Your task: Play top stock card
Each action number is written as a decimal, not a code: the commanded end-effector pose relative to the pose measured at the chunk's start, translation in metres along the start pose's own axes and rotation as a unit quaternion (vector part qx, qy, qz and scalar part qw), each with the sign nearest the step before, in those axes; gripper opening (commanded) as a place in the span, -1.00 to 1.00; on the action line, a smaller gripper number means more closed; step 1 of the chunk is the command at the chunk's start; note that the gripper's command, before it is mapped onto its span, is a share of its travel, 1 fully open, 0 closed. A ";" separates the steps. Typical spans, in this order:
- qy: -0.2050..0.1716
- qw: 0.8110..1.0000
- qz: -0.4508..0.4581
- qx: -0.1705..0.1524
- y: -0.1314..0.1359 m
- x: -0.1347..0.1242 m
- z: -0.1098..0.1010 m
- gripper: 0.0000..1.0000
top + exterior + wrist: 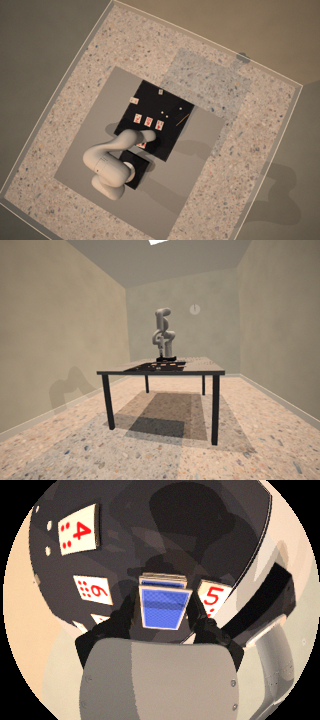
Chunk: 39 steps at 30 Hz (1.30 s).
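On the black card cloth (151, 94) (134, 487), three face-up piles stand in a row: a red 2 (137, 118), a red 6 (148, 121) (92, 588) and a red 4 (159, 125) (79, 530). A face-up red 5 (212, 598) (141, 145) lies beside the stock, half under the arm in the overhead view. My gripper (164, 597) (160, 353) is shut on a blue-backed card (164, 607), held face down by its side edges just above the stock (162, 579). The arm hides the gripper in the overhead view.
A small card (134, 100) and a little box (160, 91) lie at the far side of the cloth. Three white tokens (162, 112) (167, 116) (180, 108) and a thin stick (182, 119) lie to the right. The robot's black base plate (142, 165) borders the cloth.
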<state>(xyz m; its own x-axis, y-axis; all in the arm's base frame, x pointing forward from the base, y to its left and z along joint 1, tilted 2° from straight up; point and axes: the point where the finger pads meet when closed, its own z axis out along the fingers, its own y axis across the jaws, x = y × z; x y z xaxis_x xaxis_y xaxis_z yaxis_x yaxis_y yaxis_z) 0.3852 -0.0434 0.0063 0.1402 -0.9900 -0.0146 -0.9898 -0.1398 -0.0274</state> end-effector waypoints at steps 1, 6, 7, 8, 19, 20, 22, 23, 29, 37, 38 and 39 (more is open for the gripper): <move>-0.001 1.000 0.000 0.000 -0.003 0.001 -0.006 0.27; -0.001 1.000 0.000 0.000 -0.003 0.001 -0.007 0.27; -0.001 1.000 0.000 0.000 -0.003 0.001 -0.007 0.27; -0.001 1.000 0.000 0.000 -0.003 0.001 -0.008 0.27; -0.001 1.000 0.000 0.000 -0.003 0.001 -0.013 0.27; -0.001 1.000 0.000 0.000 -0.003 0.001 -0.014 0.27; -0.001 1.000 0.000 0.000 -0.003 0.001 -0.015 0.27; -0.001 1.000 0.000 0.000 -0.003 0.001 -0.015 0.27; -0.001 1.000 0.000 0.000 -0.003 0.001 -0.018 0.27; -0.001 1.000 0.000 0.000 -0.003 0.001 -0.025 0.27; -0.001 1.000 0.000 0.000 -0.003 0.001 -0.027 0.27; -0.001 1.000 0.000 0.000 -0.003 0.001 -0.028 0.27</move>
<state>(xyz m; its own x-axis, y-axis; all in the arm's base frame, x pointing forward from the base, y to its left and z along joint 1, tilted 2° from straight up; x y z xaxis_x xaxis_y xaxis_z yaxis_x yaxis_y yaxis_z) 0.3793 -0.0428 0.0187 0.1401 -0.9901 -0.0115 -0.9897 -0.1397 -0.0319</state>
